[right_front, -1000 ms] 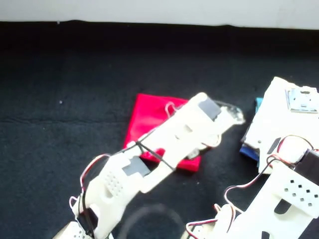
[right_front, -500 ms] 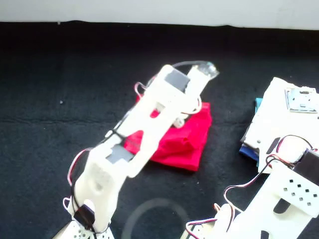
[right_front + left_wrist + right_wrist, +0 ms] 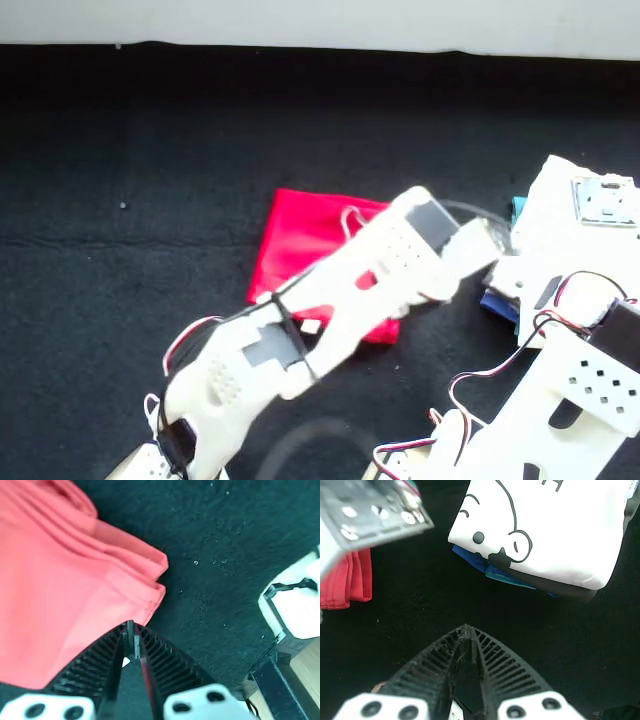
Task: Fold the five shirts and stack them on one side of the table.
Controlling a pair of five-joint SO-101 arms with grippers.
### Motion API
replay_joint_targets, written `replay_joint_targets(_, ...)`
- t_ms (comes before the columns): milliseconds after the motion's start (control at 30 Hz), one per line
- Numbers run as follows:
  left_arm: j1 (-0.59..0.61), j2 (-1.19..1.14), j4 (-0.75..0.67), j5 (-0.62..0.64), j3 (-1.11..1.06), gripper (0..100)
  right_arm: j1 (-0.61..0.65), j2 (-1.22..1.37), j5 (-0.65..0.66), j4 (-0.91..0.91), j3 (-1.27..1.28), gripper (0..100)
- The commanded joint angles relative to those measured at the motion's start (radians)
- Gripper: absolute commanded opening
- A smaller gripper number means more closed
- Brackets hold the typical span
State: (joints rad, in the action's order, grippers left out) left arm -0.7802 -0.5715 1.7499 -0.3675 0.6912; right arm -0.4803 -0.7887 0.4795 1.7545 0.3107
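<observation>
Mid-table on black cloth-covered table [image 3: 130,150]: folded red fabric shirt [image 3: 300,235], lying flat. Left gripper [image 3: 131,626] at its corner edge, jaws pressed together, nothing seen between. Toward table's right side: stack of folded shirts [image 3: 560,230], white printed shirt [image 3: 545,525] on top, blue shirt [image 3: 470,559] and teal shirt [image 3: 505,577] beneath. Right gripper [image 3: 466,628] above bare cloth between stack and red shirt, jaws together, empty.

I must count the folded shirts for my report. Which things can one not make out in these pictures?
High view: the left arm hides the far right corner of the red shirt.
High view: the picture's right edge and the right arm cut off the white shirt.
Right wrist view: the white shirt covers the shirts beneath it, mere thin edges, so their number cannot be told.
</observation>
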Motion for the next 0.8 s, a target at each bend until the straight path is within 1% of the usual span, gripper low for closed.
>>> replay_joint_targets(0,0.130,0.108,0.012,0.009,0.041,1,0.004,-0.004,0.002,0.005,-0.004,0.6)
replay_joint_targets(100,0.288,0.188,0.012,0.063,0.042,1,0.062,-0.002,0.000,0.005,0.004,0.6)
replay_joint_targets(233,0.484,0.335,0.014,0.072,0.038,1,0.205,0.012,-0.012,0.005,0.004,0.6)
replay_joint_targets(400,0.731,0.513,0.014,0.069,0.038,1,0.409,0.216,-0.187,0.004,-0.005,0.6)
replay_joint_targets(500,0.891,0.567,0.014,0.014,0.036,1,0.526,0.360,-0.244,-0.042,-0.035,0.6)
replay_joint_targets(600,1.041,0.581,0.012,-0.077,0.038,1,0.599,0.479,-0.292,-0.111,-0.113,2.9)
replay_joint_targets(667,1.125,0.582,0.012,-0.135,0.041,1,0.633,0.555,-0.324,-0.154,-0.171,8.8)
replay_joint_targets(767,1.228,0.579,0.011,-0.190,0.041,1,0.664,0.680,-0.368,-0.197,-0.269,18.3)
